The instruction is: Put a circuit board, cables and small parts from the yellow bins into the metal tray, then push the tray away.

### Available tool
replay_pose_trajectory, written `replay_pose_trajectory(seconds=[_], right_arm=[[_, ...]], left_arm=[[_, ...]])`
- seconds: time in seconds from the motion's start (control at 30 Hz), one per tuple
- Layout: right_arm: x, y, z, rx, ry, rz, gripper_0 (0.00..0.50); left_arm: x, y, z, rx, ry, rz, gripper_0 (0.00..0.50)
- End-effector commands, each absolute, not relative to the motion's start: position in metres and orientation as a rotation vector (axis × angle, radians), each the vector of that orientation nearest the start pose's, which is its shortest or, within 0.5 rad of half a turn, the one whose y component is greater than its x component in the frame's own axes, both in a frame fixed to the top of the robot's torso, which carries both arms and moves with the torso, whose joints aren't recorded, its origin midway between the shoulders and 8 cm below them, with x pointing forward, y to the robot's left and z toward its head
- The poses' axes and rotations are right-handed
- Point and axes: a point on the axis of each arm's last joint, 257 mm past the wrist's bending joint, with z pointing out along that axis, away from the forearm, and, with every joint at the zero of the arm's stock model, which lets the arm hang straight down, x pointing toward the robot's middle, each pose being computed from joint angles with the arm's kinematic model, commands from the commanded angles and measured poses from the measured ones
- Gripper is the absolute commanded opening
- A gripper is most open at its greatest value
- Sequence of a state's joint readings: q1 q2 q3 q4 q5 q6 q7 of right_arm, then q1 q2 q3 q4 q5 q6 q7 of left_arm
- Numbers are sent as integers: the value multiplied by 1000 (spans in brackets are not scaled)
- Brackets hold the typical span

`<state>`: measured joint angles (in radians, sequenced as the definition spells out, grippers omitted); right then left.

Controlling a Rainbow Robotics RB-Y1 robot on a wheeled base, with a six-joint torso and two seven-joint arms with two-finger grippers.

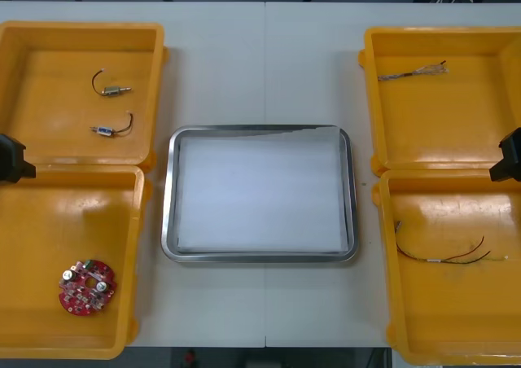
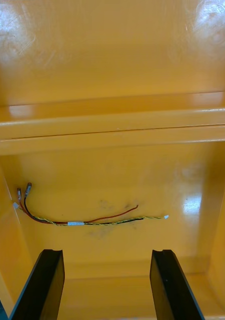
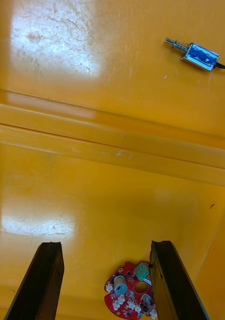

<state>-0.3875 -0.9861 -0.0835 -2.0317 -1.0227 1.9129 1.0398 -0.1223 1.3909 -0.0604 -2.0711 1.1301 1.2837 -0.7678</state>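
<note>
A round red circuit board (image 1: 87,286) lies in the near left yellow bin (image 1: 49,221). Two small metal parts (image 1: 110,90) with short wires rest in the far left bin (image 1: 49,67). A red and yellow cable (image 1: 448,256) lies in the near right bin (image 1: 456,319), and a twisted cable (image 1: 411,72) in the far right bin (image 1: 456,132). The metal tray (image 1: 168,197), white inside, holds nothing. My left gripper (image 3: 107,280) hangs open over the left bins, the circuit board (image 3: 130,295) by its fingers. My right gripper (image 2: 110,280) is open above the red and yellow cable (image 2: 87,220).
In the front view the left gripper (image 1: 11,159) shows at the left edge and the right gripper (image 1: 510,158) at the right edge, each over the wall between its two bins. One small metal part (image 3: 197,54) lies beyond that wall in the left wrist view.
</note>
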Motion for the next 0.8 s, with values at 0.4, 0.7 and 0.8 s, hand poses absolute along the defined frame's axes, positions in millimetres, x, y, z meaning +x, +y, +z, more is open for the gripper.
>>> replay_pose_trajectory(seconds=[0.4, 0.7, 0.8], right_arm=[[394, -368, -127, 139, 2749, -49, 500], [394, -368, -127, 139, 2749, -49, 500], [394, -368, -127, 139, 2749, -49, 500]], left_arm=[[414, 399, -145, -205, 2578, 19, 500], [414, 399, -145, -205, 2578, 19, 500], [414, 399, -145, -205, 2578, 19, 500]])
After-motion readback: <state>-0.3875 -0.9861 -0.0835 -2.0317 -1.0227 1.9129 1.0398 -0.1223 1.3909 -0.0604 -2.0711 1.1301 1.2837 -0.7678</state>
